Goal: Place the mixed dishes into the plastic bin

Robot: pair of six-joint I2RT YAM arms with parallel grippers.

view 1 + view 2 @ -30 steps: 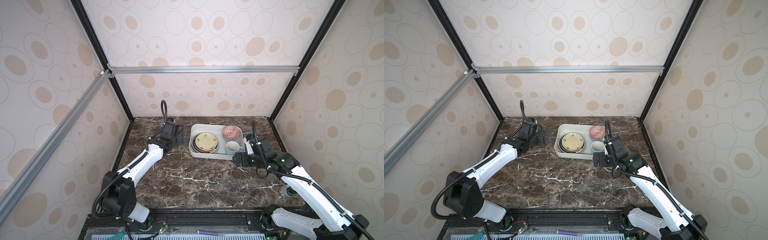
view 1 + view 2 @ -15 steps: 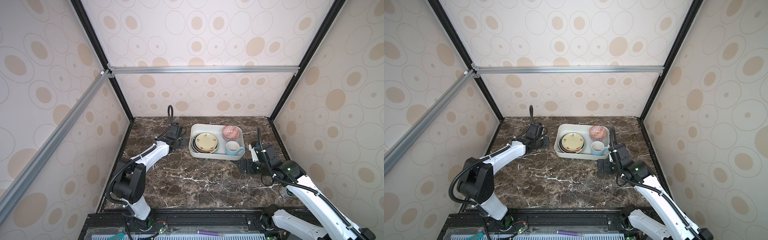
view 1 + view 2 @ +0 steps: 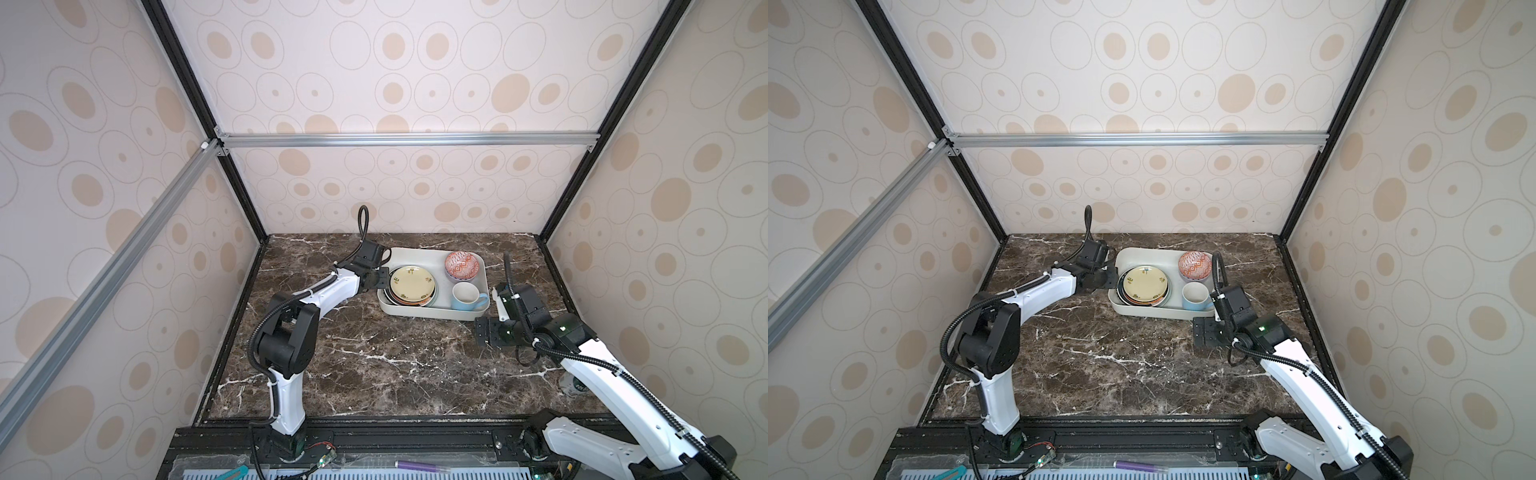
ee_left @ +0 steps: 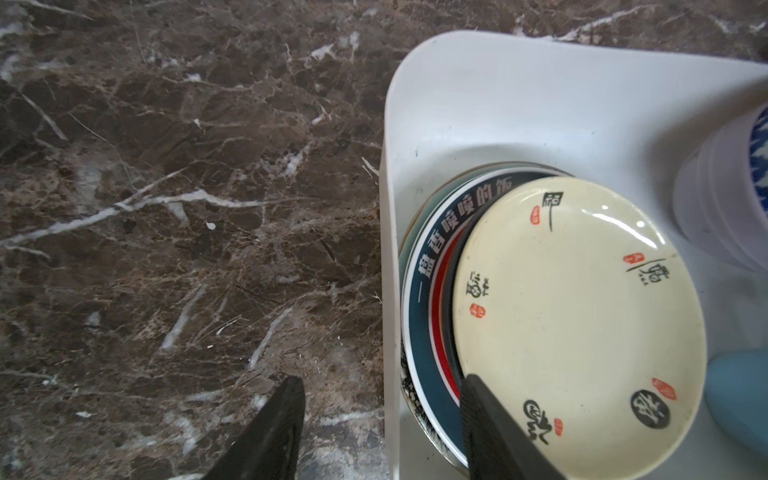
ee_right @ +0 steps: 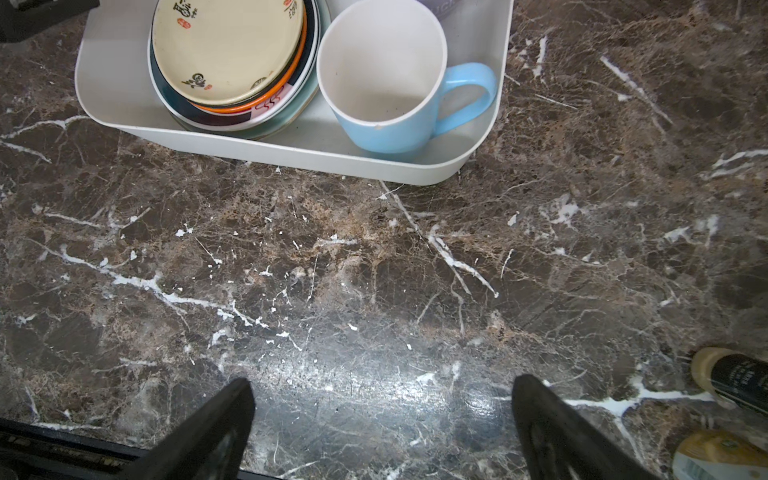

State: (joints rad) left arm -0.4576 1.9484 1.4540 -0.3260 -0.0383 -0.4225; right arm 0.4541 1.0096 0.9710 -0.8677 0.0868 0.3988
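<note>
White rounded-corner plastic bin (image 3: 424,254) sits at the back of the dark marble table (image 3: 374,365), holding a plate stack (image 4: 424,299) topped by a cream plate (image 4: 577,316), a red-white patterned bowl (image 3: 462,265) and a blue mug (image 3: 466,296). Left pincer (image 4: 380,376) part-open, straddling the bin's wall; right pincer (image 5: 382,378) wide open above the table.

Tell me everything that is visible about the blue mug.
The blue mug looks like glazed ceramic: light blue outside, white inside, with one loop handle. It stands upright and empty in the near right corner of the plastic bin, handle toward the bin's right wall. The plate stack is close on its left; whether they touch I cannot tell. The red-white patterned bowl sits behind it. Nothing grips it.
</note>
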